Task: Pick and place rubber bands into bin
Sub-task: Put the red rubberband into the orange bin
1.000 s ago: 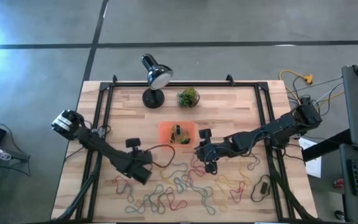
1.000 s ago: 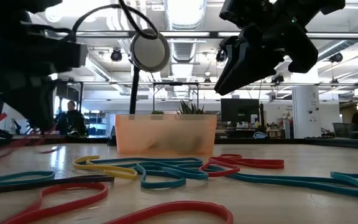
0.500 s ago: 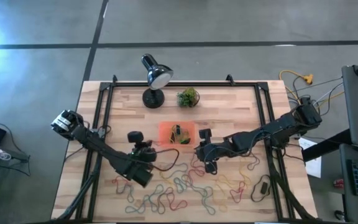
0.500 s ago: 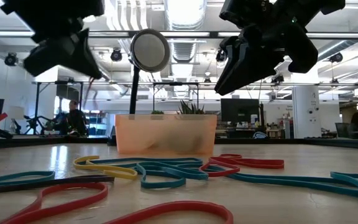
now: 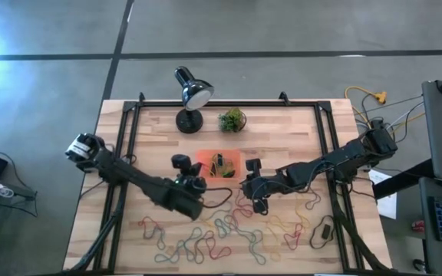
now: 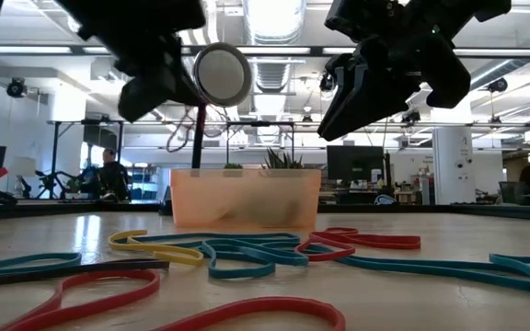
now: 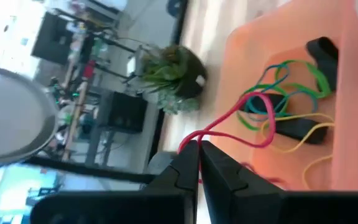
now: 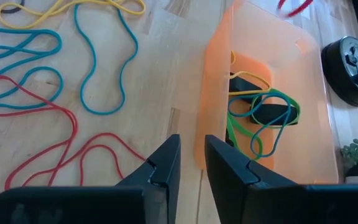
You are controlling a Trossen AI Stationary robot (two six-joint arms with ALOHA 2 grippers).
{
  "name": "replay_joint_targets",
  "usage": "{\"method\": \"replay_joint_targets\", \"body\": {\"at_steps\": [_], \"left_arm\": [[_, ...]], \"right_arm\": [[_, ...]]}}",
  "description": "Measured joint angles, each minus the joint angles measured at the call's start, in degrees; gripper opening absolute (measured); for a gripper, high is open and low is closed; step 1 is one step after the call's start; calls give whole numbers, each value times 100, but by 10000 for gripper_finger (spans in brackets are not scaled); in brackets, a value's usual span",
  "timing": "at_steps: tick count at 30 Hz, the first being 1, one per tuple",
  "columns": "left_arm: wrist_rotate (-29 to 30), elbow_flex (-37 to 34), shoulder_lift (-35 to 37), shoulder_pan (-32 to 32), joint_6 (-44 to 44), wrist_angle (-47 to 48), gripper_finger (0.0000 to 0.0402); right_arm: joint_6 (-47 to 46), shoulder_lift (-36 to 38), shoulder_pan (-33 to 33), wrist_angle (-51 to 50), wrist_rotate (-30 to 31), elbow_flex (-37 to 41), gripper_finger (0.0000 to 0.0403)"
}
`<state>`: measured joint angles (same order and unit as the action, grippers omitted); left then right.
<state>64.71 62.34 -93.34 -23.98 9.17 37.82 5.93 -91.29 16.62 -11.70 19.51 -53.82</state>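
Note:
My left gripper (image 5: pixel 198 186) is shut on a red rubber band (image 7: pixel 253 106) and hovers just left of the orange bin (image 5: pixel 209 159), above the table. The bin (image 7: pixel 247 50) holds green, yellow and blue bands and some black ones. Many more rubber bands (image 5: pixel 229 230) in red, teal, yellow and green lie spread over the near half of the table. My right gripper (image 5: pixel 246 182) hangs still at the bin's right side (image 8: pixel 210 93), its fingers (image 8: pixel 163 163) a narrow gap apart with nothing between them. My left gripper pinches one end of the red band's loop (image 7: pixel 190 143) between its two fingertips. The fingers slant from the table's near left toward the bin, a little downward. The band is lifted clear of the table, and its slack loop trails out from the tips over the bin's inside.
A black desk lamp (image 5: pixel 192 96) and a small potted plant (image 5: pixel 232 119) stand behind the bin. Black frame rails (image 5: pixel 125 146) run along both table sides. Black cables loop near the arms, and a small dark object (image 5: pixel 323 230) lies at the near right.
My left gripper has risen from the near-left bands and gone toward the bin, turning its wrist as it went. It stays shut on the red band, which has come up clear of the table with it. My right gripper has kept still.

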Motion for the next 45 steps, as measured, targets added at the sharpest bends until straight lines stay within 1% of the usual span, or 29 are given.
{"method": "replay_joint_targets", "body": {"at_steps": [4,6,11,13,19,28,33,35,42,45], "left_arm": [[-475,-2,0,358,-845,-640,0],[-764,-2,0,557,-1094,-826,0],[-1628,-4,0,1064,-1415,-892,0],[-1832,-17,0,1213,-1434,-894,0],[-1878,-30,0,1382,-1458,-896,0],[-1783,-34,-37,1415,-1468,-1114,0],[-1749,-52,-37,1415,-1756,-1315,1],[-1747,-52,-37,1413,-1862,-1381,8],[-1747,-52,-37,1413,-1858,-1383,60],[-1758,-52,-37,1411,-1852,-1383,75]], "right_arm": [[-117,0,0,-15,0,2,71],[-134,0,0,-32,0,4,74],[-193,0,0,-53,0,40,77],[-255,0,0,-59,0,50,77],[-260,0,0,-144,0,66,68],[-260,0,0,-142,0,66,72],[-288,0,0,-140,0,66,66],[-297,0,0,-140,0,66,64],[-297,0,0,-140,0,66,64],[-297,0,0,-140,0,66,63]]}}
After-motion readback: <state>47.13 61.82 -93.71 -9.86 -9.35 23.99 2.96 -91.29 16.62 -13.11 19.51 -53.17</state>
